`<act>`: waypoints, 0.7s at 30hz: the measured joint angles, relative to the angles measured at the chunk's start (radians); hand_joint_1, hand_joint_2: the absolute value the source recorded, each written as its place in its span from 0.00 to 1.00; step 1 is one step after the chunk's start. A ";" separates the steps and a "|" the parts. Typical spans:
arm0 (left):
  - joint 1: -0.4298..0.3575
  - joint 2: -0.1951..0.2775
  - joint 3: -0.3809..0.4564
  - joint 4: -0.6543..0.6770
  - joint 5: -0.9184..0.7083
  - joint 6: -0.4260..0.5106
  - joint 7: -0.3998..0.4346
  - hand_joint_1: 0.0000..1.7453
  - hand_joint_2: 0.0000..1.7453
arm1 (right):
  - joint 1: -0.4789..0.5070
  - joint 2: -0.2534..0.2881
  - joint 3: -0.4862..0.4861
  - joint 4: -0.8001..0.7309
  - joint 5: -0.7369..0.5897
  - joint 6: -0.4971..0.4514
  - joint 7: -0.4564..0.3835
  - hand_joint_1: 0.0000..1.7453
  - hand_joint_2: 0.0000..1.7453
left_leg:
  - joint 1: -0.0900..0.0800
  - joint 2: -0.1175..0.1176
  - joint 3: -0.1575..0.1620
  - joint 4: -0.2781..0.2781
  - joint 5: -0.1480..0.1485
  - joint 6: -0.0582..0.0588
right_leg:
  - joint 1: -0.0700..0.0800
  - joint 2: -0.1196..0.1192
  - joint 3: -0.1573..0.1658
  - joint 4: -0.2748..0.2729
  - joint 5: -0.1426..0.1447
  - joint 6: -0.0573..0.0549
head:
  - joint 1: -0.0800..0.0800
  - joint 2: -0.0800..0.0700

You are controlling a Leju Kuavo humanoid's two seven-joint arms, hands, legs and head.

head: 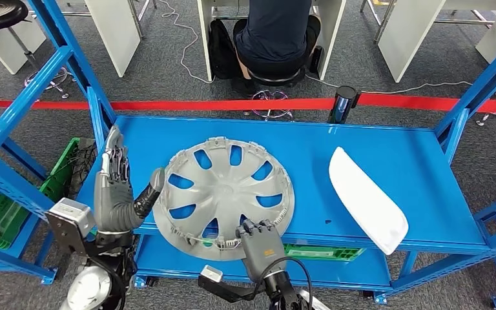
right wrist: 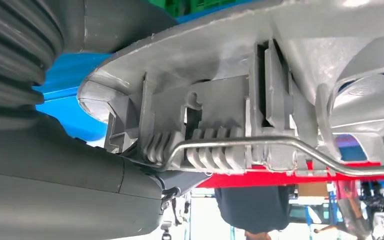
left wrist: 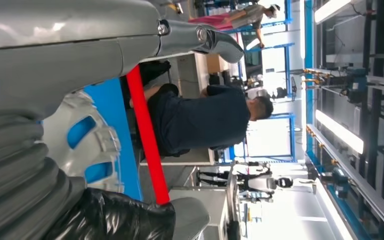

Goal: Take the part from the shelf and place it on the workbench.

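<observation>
Our right hand (head: 260, 247) clamped on the near rim of the round silver plastic hubcap (head: 223, 196), resting on the blue metal shelf (head: 387, 148), our left hand (head: 117, 194) spread apart, thumb touching its left edge.

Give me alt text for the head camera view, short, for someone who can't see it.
A silver wheel cover lies on a blue shelf, with the robot's left hand at its left rim and the right hand on its near edge. A white part lies to the right.
</observation>
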 joint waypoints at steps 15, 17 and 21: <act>0.100 0.013 0.017 -0.062 -0.052 0.059 0.026 0.00 1.00 | 0.090 -0.056 -0.081 -0.485 -0.058 0.035 0.075 1.00 1.00 | 0.000 0.000 -0.005 0.000 0.000 0.000 | 0.000 0.000 -0.004 0.000 0.000 0.000 | -0.001 0.000; 0.117 0.018 0.023 -0.079 -0.058 0.065 0.027 0.00 1.00 | 0.100 -0.073 -0.098 -0.582 -0.093 0.033 0.075 1.00 1.00 | 0.000 0.000 -0.005 0.000 0.000 0.000 | 0.000 0.000 -0.005 0.000 0.000 0.000 | -0.001 0.000; 0.140 0.025 0.029 -0.108 -0.063 0.068 0.027 0.00 1.00 | 0.124 -0.117 -0.134 -0.734 -0.182 0.015 0.051 1.00 1.00 | 0.000 0.000 -0.007 0.000 0.000 0.000 | 0.000 0.000 -0.007 0.000 0.000 0.000 | -0.001 0.000</act>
